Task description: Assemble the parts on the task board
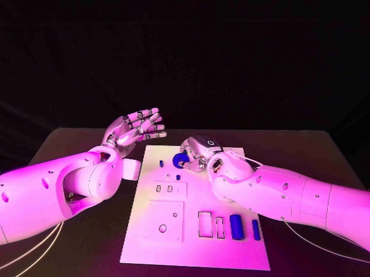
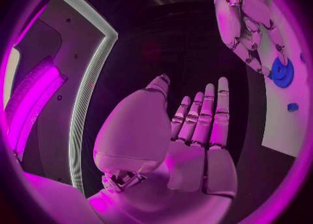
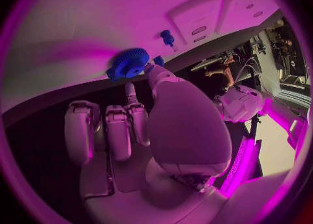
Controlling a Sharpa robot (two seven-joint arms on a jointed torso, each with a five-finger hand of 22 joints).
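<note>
While the left hand hangs above the table's far left part, just off the far left corner of the task board, its fingers stand straight, close side by side, palm bare and holding nothing. The right hand is over the board's far edge, palm down, fingers curled downward. A blue gear sits on the board near that far edge, right at the hand's fingertips; in the right wrist view one fingertip reaches the gear's rim or lies just beside it, but whether the hand truly pinches the gear I cannot tell. Another finger of that hand also reaches the gear, across from the thumb.

A small blue peg stands on the board just left of the gear, toward the far left corner. Near the board's near right corner lie two long blue parts, a thicker blue cylinder and a thinner blue bar, side by side and apart from each other. Beside them, toward the board's middle, are two upright rectangular slots. A raised square plate occupies the near left part of the board, and a smaller raised block lies beyond it.
</note>
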